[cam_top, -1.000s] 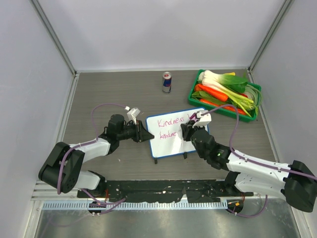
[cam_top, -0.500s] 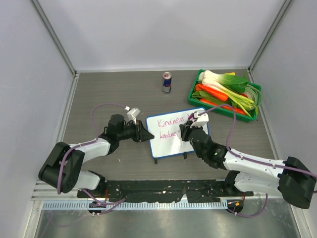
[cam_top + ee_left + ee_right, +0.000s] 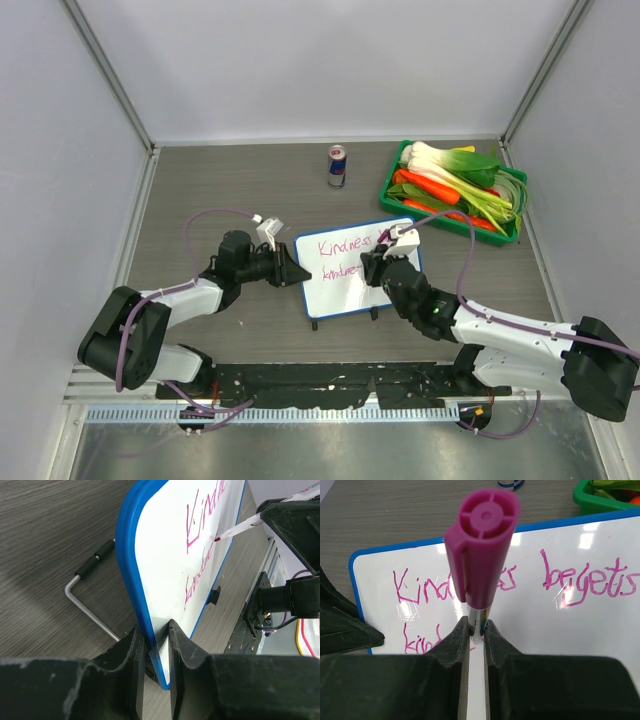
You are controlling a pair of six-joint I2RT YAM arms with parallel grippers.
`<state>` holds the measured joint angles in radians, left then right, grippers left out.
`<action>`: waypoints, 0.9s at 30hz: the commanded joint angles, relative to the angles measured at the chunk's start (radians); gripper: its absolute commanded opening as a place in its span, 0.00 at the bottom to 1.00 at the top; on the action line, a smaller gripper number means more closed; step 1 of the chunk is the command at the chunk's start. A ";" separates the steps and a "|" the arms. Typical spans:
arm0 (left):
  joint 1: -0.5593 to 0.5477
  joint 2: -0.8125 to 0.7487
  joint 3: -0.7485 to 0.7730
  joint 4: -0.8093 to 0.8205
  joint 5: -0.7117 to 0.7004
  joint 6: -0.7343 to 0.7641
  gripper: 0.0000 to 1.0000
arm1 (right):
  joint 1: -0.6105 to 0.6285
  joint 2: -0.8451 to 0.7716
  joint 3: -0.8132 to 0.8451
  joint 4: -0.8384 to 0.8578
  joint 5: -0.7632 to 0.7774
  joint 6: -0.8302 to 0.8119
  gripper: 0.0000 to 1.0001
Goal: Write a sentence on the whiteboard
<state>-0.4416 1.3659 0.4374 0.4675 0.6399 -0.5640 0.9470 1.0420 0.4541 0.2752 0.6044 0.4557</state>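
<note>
The whiteboard [image 3: 345, 297], white with a blue rim, stands tilted on its feet mid-table. My left gripper [image 3: 297, 272] is shut on its left edge; in the left wrist view [image 3: 156, 630] the jaws clamp the blue rim of the board [image 3: 165, 570]. My right gripper [image 3: 378, 265] is shut on a magenta marker [image 3: 482, 545] whose tip touches the board [image 3: 545, 625] on the second line. The sentence [image 3: 580, 582] reads "Kindness begets" on top, with "kind..." begun below it. The marker tip [image 3: 240, 528] also shows in the left wrist view.
A drink can [image 3: 337, 166] stands behind the board. A green tray [image 3: 390, 190] of carrots and leeks sits at the back right, close to the board's far right corner. A bent metal foot [image 3: 90, 612] with a black tip sticks out behind the board.
My right gripper with the marker has shifted slightly left over the second line, and that line has grown a little. The left arm and the board have not moved.
</note>
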 commanded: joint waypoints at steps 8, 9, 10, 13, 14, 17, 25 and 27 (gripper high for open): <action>-0.009 0.041 -0.006 -0.082 -0.066 0.069 0.00 | -0.004 -0.049 -0.025 -0.042 0.026 0.011 0.01; -0.009 0.041 -0.006 -0.082 -0.066 0.067 0.00 | -0.004 -0.050 -0.025 -0.044 0.026 0.009 0.01; -0.009 0.039 -0.006 -0.082 -0.066 0.067 0.00 | -0.004 -0.051 -0.025 -0.045 0.023 0.011 0.01; -0.009 0.041 -0.006 -0.082 -0.066 0.069 0.00 | -0.004 -0.051 -0.026 -0.045 0.006 0.012 0.01; -0.009 0.039 -0.006 -0.082 -0.066 0.067 0.00 | -0.004 -0.050 -0.026 -0.045 0.000 0.012 0.01; -0.009 0.041 -0.006 -0.082 -0.066 0.069 0.00 | -0.005 -0.050 -0.031 -0.037 -0.012 0.009 0.01; -0.009 0.039 -0.006 -0.084 -0.066 0.069 0.00 | -0.002 -0.030 -0.028 -0.002 -0.032 0.018 0.01; -0.008 0.041 -0.006 -0.082 -0.066 0.069 0.00 | -0.004 -0.028 -0.023 0.005 -0.037 0.021 0.01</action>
<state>-0.4416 1.3663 0.4374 0.4675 0.6403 -0.5640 0.9470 1.0080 0.4324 0.2390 0.5732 0.4656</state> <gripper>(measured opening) 0.237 0.162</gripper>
